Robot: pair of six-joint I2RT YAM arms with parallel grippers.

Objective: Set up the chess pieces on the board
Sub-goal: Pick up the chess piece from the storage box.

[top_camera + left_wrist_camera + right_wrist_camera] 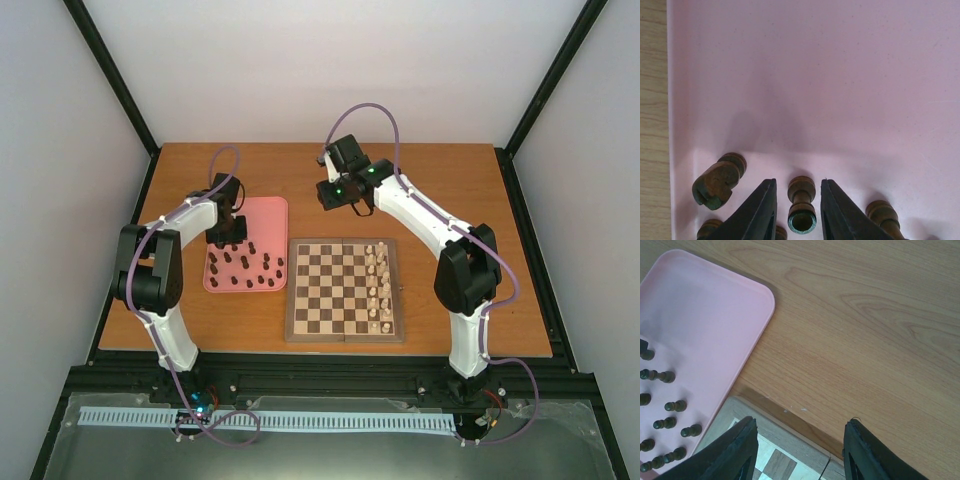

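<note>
Left wrist: our left fingers (760, 210) sit parted around an upright dark piece (801, 210) on the pink tray (840, 75), not gripping yet, lined up to pinch it. Right fingers (735, 450) hang wide apart, empty, near the board (320, 300), leaving us room.

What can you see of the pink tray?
The tray is a flat, matte pink rectangle with rounded corners and a low rim, plastic-looking. It lies on the wooden table, just left of the board. Dark pieces crowd its near half; the far end looks bare. The left gripper hangs low over it, open jaws flanking one piece.
</note>
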